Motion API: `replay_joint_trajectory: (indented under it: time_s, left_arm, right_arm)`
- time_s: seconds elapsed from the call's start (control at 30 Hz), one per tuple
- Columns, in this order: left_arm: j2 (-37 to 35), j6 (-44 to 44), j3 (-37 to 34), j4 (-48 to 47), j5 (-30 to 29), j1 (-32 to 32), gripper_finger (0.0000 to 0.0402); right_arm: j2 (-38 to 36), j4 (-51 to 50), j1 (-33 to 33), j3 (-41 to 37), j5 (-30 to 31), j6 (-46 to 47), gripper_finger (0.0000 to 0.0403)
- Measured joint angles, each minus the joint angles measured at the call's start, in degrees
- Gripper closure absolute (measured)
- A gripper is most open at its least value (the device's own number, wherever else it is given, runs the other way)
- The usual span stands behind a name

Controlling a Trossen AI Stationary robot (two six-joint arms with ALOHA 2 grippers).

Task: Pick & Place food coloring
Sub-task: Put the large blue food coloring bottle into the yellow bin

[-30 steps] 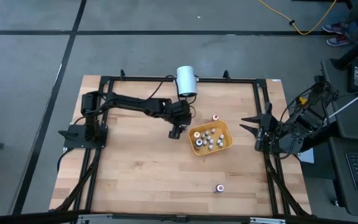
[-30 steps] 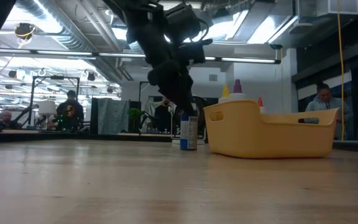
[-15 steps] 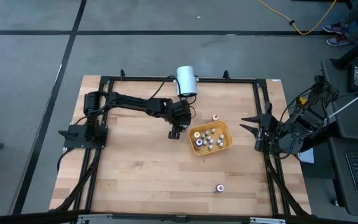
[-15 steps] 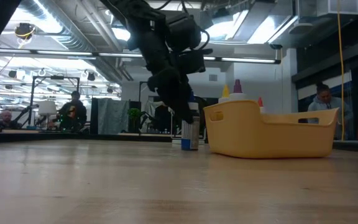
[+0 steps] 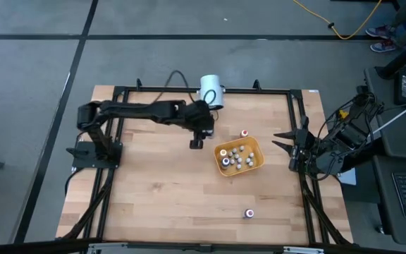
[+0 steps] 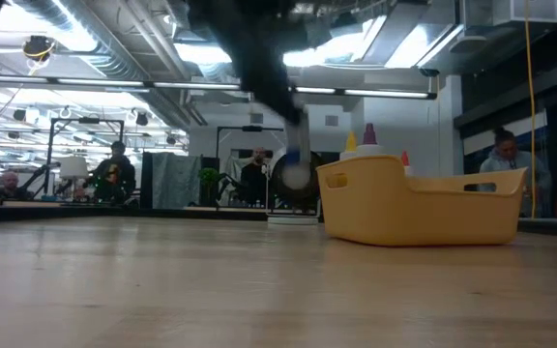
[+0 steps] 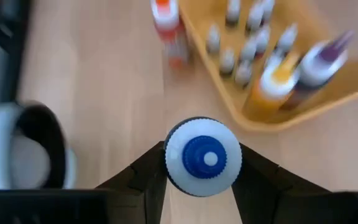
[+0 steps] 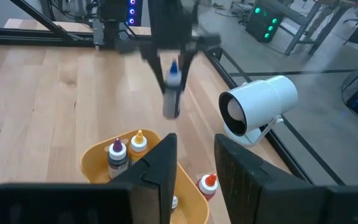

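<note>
high view showed the left arm stretched from its base at the table's left edge across toward the middle rear, its left gripper [image 5: 196,143] hanging just in front of the white cylinder [image 5: 211,92] and beside the yellow tray [image 5: 257,164]. left wrist view looked straight down on a blue-capped bottle [image 7: 203,157] pinched between the two dark fingers [image 7: 145,174], lifted clear of the wooden table [image 5: 161,197]. low view gave the same bottle [image 6: 293,172] as a blur off the tabletop, beside the tray's wall. inside the tray stood the food coloring bottles [image 5: 238,156], grey-capped, with taller yellow and purple bottles among them. one red-capped bottle [image 5: 244,132] stood just behind the tray, another [image 5: 249,213] well apart near the front edge. the right gripper [image 5: 282,141] waited at the table's right edge, its fingers narrowly parted around nothing.
</note>
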Motion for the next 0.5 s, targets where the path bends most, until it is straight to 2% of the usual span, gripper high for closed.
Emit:
replay_joint_trajectory:
  time_s: [0.2,0.5]
  left_arm:
    - [-4.3,-2.7,7.0,-3.7,-0.6,-2.2,0.0257]
    - [-2.6,-1.4,18.4,-7.7,-1.1,-8.0,0.0257]
  right_arm:
    - [0.0,0.0,0.0,0.0,0.0,0.0,0.0293]
    - [0.0,0.0,0.0,0.0,-0.6,0.3,0.0293]
